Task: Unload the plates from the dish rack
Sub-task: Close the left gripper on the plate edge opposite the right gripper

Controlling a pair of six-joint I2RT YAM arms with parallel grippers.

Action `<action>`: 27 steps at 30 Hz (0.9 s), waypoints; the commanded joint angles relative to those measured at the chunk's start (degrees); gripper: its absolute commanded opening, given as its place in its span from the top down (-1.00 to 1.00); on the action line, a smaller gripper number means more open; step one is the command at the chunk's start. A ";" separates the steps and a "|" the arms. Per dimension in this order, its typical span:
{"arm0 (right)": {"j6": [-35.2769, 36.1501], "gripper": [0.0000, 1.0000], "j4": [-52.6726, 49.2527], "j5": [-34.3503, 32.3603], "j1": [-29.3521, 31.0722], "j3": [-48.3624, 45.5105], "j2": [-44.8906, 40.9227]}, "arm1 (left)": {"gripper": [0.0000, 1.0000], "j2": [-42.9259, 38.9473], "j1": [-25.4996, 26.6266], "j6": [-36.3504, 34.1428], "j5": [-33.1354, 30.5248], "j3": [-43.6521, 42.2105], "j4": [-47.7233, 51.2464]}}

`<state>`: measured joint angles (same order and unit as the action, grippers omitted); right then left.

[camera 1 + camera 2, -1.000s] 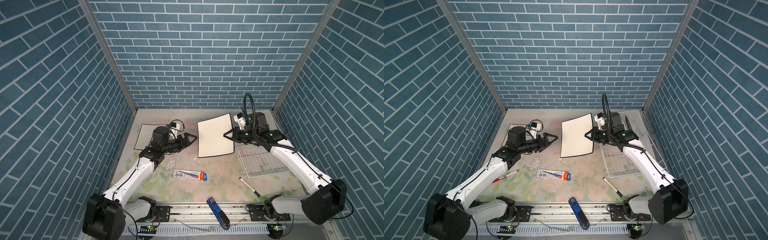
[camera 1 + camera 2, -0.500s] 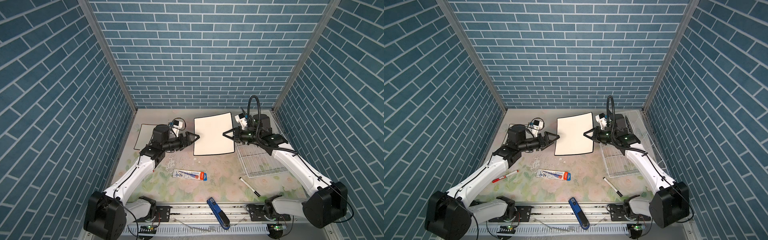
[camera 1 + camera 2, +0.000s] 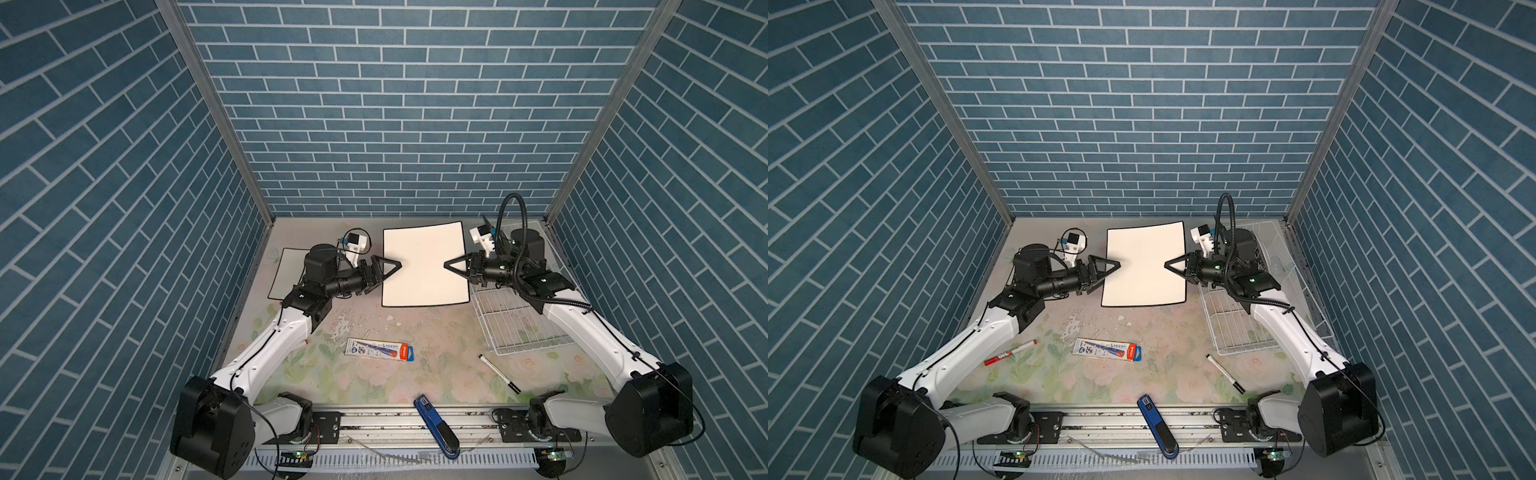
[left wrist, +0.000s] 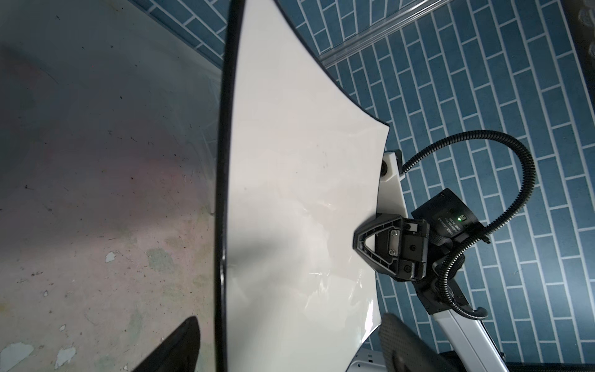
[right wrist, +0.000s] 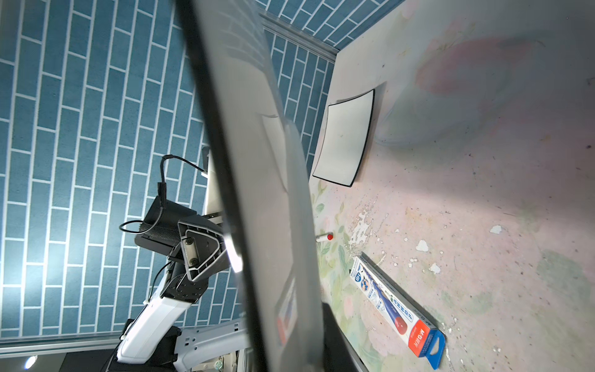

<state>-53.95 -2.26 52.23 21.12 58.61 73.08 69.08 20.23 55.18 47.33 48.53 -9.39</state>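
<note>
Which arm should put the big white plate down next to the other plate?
Probably the left. The left gripper stands open around the held plate's edge, and the other plate lies over on that side.

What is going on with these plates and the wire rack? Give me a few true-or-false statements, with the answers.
1. The right gripper is shut on one edge of the square white plate. True.
2. The left gripper is clamped tight on that plate. False: its jaws stand open, one on each side of the plate's opposite edge.
3. A second plate lies flat on the table. True.
4. The dish rack is full of plates. False: the part of it that is in view is mostly empty.
5. The blue and red box sits inside the dish rack. False: it lies on the table, apart from the rack.
</note>
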 commanded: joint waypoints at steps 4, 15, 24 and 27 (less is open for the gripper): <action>-9.58 1.00 18.87 7.42 -0.47 -1.24 -2.44 | -0.77 -0.33 0.25 1.64 2.28 1.52 -3.01; -9.24 1.00 17.61 8.07 -0.51 -1.27 -2.94 | -0.56 -0.17 0.25 4.46 4.16 2.09 -5.85; -8.63 1.00 16.59 8.51 -0.48 -0.72 -3.01 | -0.33 -0.21 0.25 6.56 5.12 2.51 -8.60; -8.71 1.00 16.43 8.17 -0.53 -0.93 -3.27 | -0.23 0.17 0.25 6.78 5.45 2.86 -8.76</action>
<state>-60.23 6.87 57.01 20.82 57.30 73.08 69.08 20.23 62.00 51.57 49.54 -15.88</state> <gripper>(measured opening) 0.150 0.624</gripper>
